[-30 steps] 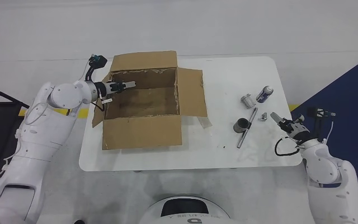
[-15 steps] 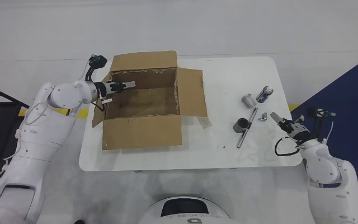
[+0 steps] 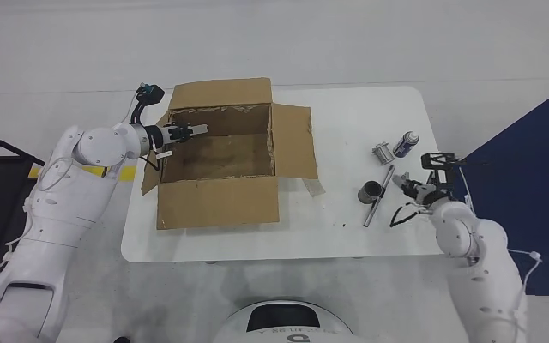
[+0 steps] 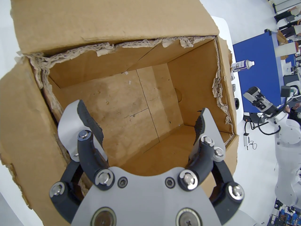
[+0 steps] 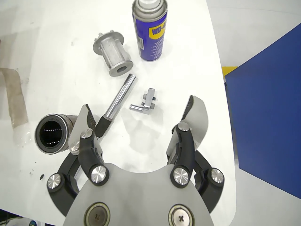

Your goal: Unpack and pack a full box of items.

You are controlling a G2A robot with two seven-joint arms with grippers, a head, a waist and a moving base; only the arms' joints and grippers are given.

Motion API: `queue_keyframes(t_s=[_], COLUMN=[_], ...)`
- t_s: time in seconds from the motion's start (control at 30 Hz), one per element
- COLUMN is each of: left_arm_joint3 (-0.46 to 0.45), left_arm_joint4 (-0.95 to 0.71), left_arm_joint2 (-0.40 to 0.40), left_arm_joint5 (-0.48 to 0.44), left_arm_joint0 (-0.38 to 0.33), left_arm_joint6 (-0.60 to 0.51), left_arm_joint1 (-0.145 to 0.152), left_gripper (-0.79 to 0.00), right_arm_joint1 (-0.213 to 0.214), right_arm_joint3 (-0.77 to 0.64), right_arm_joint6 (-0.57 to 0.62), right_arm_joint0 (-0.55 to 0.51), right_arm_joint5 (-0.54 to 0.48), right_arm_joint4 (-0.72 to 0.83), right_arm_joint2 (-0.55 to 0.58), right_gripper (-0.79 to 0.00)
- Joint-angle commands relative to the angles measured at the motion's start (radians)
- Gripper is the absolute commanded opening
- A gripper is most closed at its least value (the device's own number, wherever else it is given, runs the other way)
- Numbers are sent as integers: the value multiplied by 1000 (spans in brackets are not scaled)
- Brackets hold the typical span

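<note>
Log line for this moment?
box: open, empty | left pincer: open, at box mouth | right pincer: open, empty, near bracket | spray can, rod, flanged hub, bearing sleeve: on table

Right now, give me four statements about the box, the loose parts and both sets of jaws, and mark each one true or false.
1. The cardboard box has nothing inside. True.
2. The spray can is inside the box. False: it is out on the table, next to the flanged cylinder.
3. The jaws of the right gripper are shut on the metal rod. False: they are open and hold nothing, and the rod lies on the table.
4. The jaws of the left gripper are open at the box's mouth. True.
</note>
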Motion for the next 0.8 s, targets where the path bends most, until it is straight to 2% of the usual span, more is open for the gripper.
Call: queue_keyframes(t_s=[0.0,0.03,0.1,0.27,0.33,0.37,0.47,0.6,0.77], left_arm_joint3=[0,0,0,0,0,0,0,0,0], left_arm_joint4=[0,0,0,0,0,0,0,0,0], left_arm_joint2=[0,0,0,0,0,0,0,0,0], left_arm_joint5=[0,0,0,0,0,0,0,0,0], left_arm_joint0=[0,0,0,0,0,0,0,0,0], left_arm_joint6=[0,0,0,0,0,0,0,0,0], left_arm_joint1=[0,0,0,0,0,0,0,0,0], left_gripper=[0,0,0,0,0,0,0,0,0], right_arm_joint1=[-1,-1,-1,-1,-2,-2,-3,-3,-5], right_arm_joint3=[26,42,79,147,167,173,181,177,188], right_arm_joint6=[23,26,44,77,76,74,68,66,68], right_arm_joint0=[35,51,85,140,153,155,155,146,152], right_arm_joint5=[10,10,27,34,38,38,52,61,78], right_arm_joint4=[-11,-13,-29,-45,-47,-51,-72,-89,-103], right_arm_joint2=[-20,-27,-41,-69,-76,-79,-89,-97,-107], right_gripper=[-212,-234,-219,-256,-212,-219,-406,-474,-517])
